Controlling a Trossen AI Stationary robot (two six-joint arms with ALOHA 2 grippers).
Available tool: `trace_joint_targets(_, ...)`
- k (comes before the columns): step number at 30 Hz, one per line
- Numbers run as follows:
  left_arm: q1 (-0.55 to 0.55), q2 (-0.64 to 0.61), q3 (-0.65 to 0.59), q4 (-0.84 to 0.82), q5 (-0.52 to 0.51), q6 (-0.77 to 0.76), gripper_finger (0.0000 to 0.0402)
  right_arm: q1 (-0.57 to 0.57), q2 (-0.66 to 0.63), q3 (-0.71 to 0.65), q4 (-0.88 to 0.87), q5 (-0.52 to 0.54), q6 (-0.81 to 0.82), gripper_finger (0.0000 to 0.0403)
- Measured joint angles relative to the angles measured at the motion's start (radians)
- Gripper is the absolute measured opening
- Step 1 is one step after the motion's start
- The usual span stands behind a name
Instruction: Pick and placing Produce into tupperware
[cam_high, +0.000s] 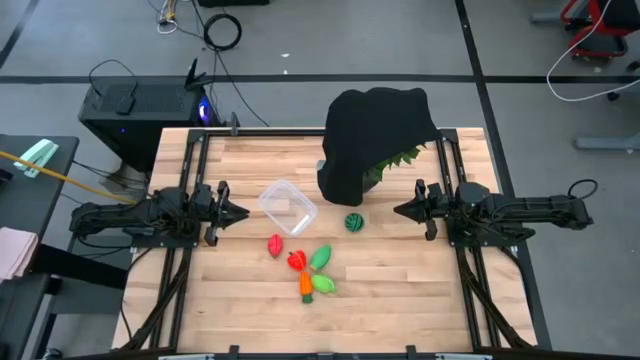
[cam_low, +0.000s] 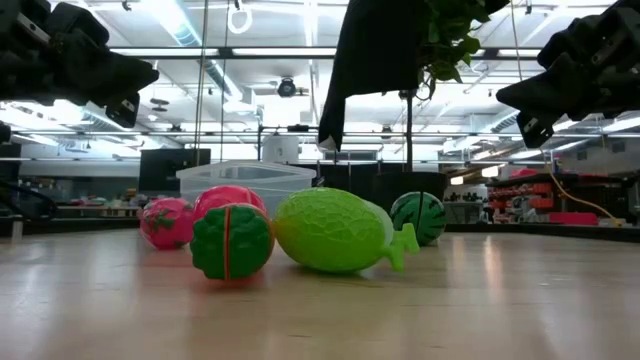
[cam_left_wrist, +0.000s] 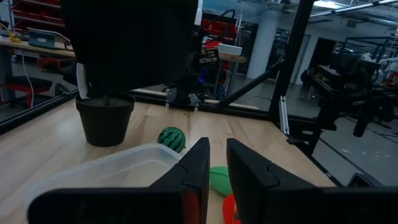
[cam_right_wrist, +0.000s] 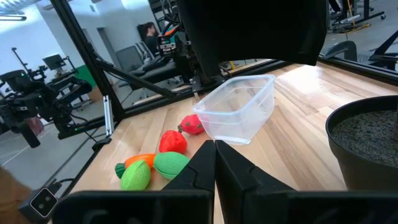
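The clear tupperware (cam_high: 288, 206) (cam_right_wrist: 239, 109) stands on its base on the wooden table, between my two grippers. The produce lies on the table beside it, toward the near edge: two red toys (cam_high: 275, 245) (cam_high: 297, 261), two light green ones (cam_high: 321, 257) (cam_high: 323, 284) and an orange one (cam_high: 306, 285). The dark-green striped ball (cam_high: 354, 222) (cam_left_wrist: 172, 138) sits to the tupperware's right. My left gripper (cam_high: 238, 212) (cam_left_wrist: 216, 165) hovers left of the tupperware, open by a narrow gap. My right gripper (cam_high: 400, 210) (cam_right_wrist: 215, 146) hovers right of the striped ball, shut. Both point at the middle and hold nothing.
A potted plant under black cloth (cam_high: 375, 140) stands behind the striped ball, its dark pot (cam_left_wrist: 106, 118) (cam_right_wrist: 367, 143) close to the tupperware's far right. Black frame rails (cam_high: 185, 180) run along the table's sides. Bare wood lies toward the near edge (cam_high: 400, 310).
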Motion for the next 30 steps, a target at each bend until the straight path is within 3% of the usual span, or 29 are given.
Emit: trace_joint_targets(30, 0.000, 0.000, 0.000, 0.000, 0.000, 0.000, 0.0060, 0.000, 0.000, 0.000, 0.000, 0.000, 0.000, 0.0013)
